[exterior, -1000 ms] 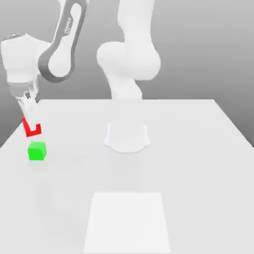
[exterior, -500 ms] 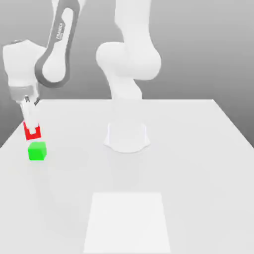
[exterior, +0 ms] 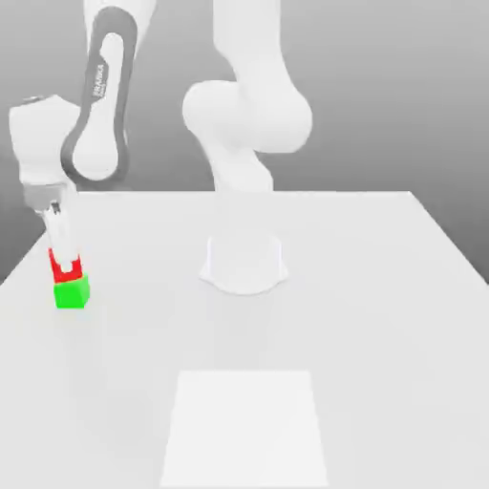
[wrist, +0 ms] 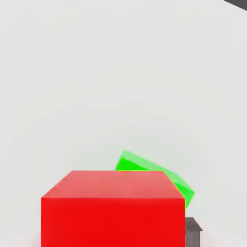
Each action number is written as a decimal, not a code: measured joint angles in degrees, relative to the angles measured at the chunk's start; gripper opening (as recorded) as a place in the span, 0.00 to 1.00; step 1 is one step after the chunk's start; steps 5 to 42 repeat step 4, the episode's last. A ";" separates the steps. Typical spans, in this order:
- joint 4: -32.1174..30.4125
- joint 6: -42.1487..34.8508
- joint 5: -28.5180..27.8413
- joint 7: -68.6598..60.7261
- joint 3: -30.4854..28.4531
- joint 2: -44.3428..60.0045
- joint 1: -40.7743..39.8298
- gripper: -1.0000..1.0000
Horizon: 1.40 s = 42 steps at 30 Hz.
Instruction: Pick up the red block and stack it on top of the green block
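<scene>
The red block (exterior: 57,265) hangs at the exterior view's left, held between the white fingers of my gripper (exterior: 65,262), which is shut on it. Right under it the green block (exterior: 73,292) rests on the white table (exterior: 363,277); the red block's lower edge is at the green block's top, and I cannot tell whether they touch. In the hand view the red block (wrist: 113,212) is large and close, and the green block (wrist: 157,174) shows partly from behind it, turned at an angle.
The arm's white base (exterior: 244,263) stands at the middle of the table. A slightly brighter square patch (exterior: 245,425) lies on the table near its front edge.
My gripper has come down with the red block and straightened up, closing the gap above the green block. The green block has not moved.
</scene>
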 joint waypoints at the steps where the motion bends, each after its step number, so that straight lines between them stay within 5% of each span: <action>1: 0.02 0.36 0.80 -0.57 -0.15 0.50 0.37 0.00; 42: 0.08 1.42 3.09 -2.22 0.54 1.96 0.29 0.00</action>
